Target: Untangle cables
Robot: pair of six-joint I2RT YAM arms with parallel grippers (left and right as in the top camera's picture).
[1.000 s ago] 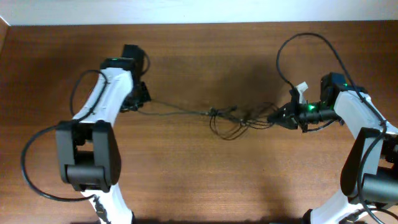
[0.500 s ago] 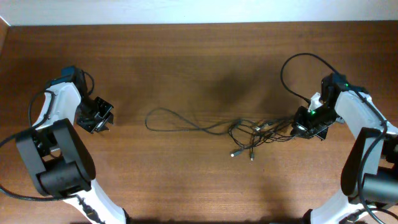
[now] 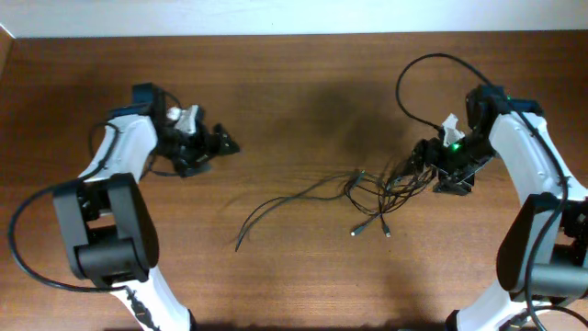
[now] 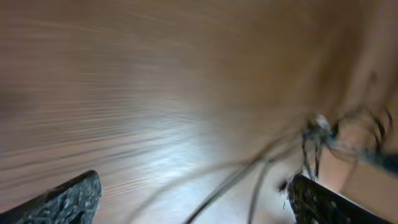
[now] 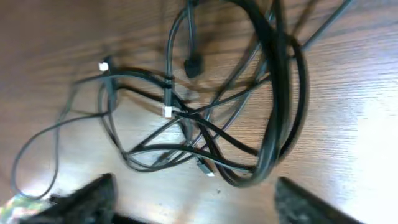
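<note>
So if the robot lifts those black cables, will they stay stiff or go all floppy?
Probably floppy: the cables lie in loose curves and loops on the table. They look thin, so likely light. Their loops cross each other, so lifting one would probably drag the others along.

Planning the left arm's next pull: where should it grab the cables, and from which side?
Probably the loose tails of the cables, left of the knot. They lie flat and alone on the table, so the left gripper, open, can drop from above, fingers straddling them. The knot beside the open right gripper is too crowded to pick one strand.
</note>
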